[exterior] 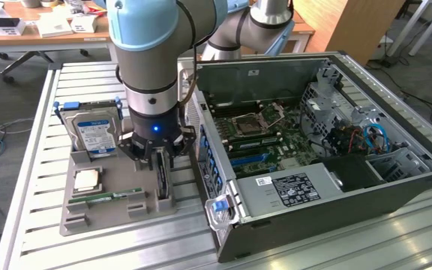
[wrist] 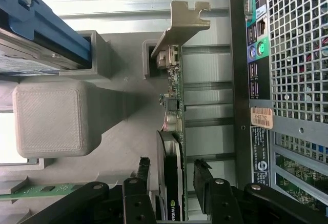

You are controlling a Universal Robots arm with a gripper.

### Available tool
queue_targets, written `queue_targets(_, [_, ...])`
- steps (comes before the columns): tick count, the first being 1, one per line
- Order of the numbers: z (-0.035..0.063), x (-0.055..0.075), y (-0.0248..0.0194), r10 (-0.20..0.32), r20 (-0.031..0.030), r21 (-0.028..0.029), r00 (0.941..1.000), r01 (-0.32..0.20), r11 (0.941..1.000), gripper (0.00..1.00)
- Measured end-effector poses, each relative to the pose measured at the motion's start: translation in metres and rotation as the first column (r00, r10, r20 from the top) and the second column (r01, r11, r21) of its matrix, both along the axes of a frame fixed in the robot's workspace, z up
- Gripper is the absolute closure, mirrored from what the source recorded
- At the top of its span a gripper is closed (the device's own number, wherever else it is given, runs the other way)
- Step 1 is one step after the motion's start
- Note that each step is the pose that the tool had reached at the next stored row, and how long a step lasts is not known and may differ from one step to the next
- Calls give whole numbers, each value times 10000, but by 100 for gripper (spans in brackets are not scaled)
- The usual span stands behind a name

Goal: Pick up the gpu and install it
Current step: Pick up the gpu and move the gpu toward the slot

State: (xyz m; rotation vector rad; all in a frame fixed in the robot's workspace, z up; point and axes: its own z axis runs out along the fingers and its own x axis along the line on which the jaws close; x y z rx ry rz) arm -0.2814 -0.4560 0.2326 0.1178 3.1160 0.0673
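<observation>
hand [exterior: 161,163] held wide, lowered over gpu [exterior: 162,183], fingers [wrist: 144,175] placed either side w/ gaps seen | gpu stood on edge in slot of gray holder [exterior: 81,216], not gripped | hard drive [exterior: 92,132] stood in same holder | open PC case [exterior: 396,185] just beside, on exterior view's right | all on slatted surface [exterior: 43,112]

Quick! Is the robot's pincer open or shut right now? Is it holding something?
Pincer: open, holding nothing; its fingers stand either side of the gpu, apart from it.
</observation>
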Motion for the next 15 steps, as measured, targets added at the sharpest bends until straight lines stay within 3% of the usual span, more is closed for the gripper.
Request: queue_targets(15, [-24, 0, 0, 0, 0, 0, 10000, 0, 10000, 53])
